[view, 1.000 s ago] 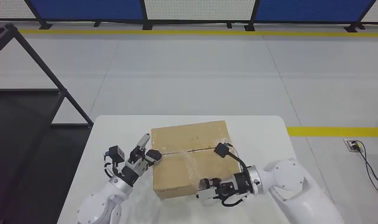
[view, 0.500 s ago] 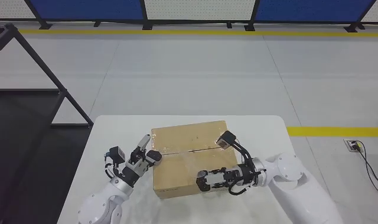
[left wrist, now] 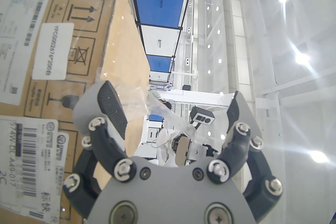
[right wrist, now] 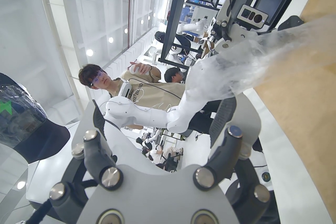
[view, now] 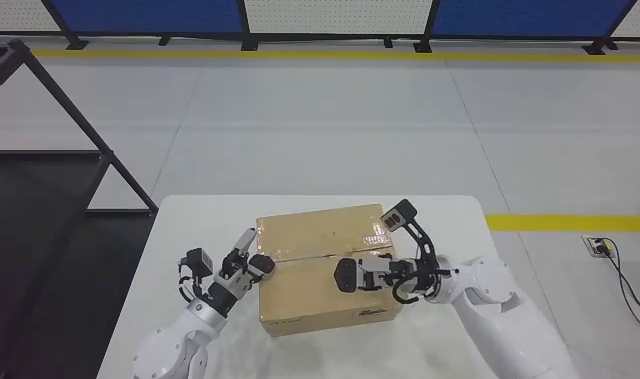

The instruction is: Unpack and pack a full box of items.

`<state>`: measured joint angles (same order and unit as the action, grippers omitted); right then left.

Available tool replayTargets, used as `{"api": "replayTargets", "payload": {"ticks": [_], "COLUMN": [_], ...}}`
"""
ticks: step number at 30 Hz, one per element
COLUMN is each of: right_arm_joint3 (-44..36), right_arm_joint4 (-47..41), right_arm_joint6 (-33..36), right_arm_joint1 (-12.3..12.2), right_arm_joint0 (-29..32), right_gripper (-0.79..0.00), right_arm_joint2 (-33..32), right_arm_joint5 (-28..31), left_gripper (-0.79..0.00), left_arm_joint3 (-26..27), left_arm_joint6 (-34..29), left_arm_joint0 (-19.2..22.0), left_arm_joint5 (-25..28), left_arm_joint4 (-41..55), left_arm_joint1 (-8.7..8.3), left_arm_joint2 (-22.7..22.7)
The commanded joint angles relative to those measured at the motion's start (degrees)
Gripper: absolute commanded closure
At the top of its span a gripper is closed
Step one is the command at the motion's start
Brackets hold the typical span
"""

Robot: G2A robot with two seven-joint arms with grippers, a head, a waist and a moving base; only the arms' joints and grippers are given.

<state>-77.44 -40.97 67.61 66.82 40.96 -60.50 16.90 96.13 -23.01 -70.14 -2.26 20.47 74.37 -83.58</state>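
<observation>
A closed cardboard box [view: 320,269] stands in the middle of the white table [view: 200,219], its top seam covered with clear tape. My left gripper [view: 250,261] is at the box's left side by the seam's end. In the left wrist view the gripper [left wrist: 172,96] is open, one finger pad [left wrist: 111,104] close to the labelled box wall [left wrist: 78,25], with a loose tape strip [left wrist: 162,109] between the fingers. My right gripper [view: 345,275] hovers over the box top near the seam. It is open [right wrist: 162,107], and crumpled peeled tape [right wrist: 236,70] hangs off the box [right wrist: 302,104] by one finger.
A black metal frame [view: 60,109] stands left of the table. Blue and white partition panels [view: 140,4] line the back. Bare tabletop lies to the left, behind and to the right [view: 450,219] of the box.
My right gripper has risen from the box's near front edge onto the top and moved toward the seam, its wrist swinging back. The left arm and the box have stayed put.
</observation>
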Motion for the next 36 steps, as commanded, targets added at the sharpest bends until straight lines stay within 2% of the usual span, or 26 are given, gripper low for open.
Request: {"api": "replayTargets", "payload": {"ticks": [1, 17, 19, 21, 23, 26, 30, 36], "right_arm_joint3": [0.0, -3.8, -5.6, -7.6, -8.6, -9.2, -7.7, -3.6], "right_arm_joint4": [-0.2, 8.8, 10.8, 12.5, 14.4, 17.2, 20.3, 21.9], "right_arm_joint6": [-0.8, -8.7, -6.0, -0.4, 5.1, 9.0, 11.7, 12.6], "right_arm_joint1": [0.0, -1.3, -1.9, -2.5, -3.1, -3.5, -3.8, -3.2], "right_arm_joint0": [0.2, 4.9, 6.1, 7.2, 7.5, 7.8, 7.5, 5.6], "right_gripper": [-0.785, -0.785, -0.785, -0.785, -0.785, -0.785, -0.785, -0.785], "right_arm_joint2": [-0.5, -7.0, -8.2, -8.8, -9.2, -8.6, -6.6, -2.2], "right_arm_joint5": [0.4, 2.0, 2.6, 2.4, 1.0, -2.2, -6.0, -8.6], "left_gripper": [-0.785, -0.785, -0.785, -0.785, -0.785, -0.785, -0.785, -0.785], "left_arm_joint3": [0.0, -0.1, -0.1, -0.1, -0.1, -0.1, -0.1, -0.4], "left_arm_joint6": [0.0, 0.0, 0.1, 0.1, 0.1, 0.2, 0.2, 0.4], "left_arm_joint0": [0.0, 0.1, 0.1, 0.1, 0.2, 0.3, 0.5, 0.8], "left_arm_joint5": [0.1, 0.1, 0.1, 0.2, 0.1, 0.0, 0.0, -0.2], "left_arm_joint4": [0.0, 0.3, 0.2, 0.2, 0.3, 0.3, 0.3, 0.4], "left_arm_joint1": [-0.03, -0.27, -0.30, -0.33, -0.36, -0.39, -0.43, -0.49], "left_arm_joint2": [0.0, 0.3, 0.3, 0.3, 0.3, 0.4, 0.5, 0.6]}}
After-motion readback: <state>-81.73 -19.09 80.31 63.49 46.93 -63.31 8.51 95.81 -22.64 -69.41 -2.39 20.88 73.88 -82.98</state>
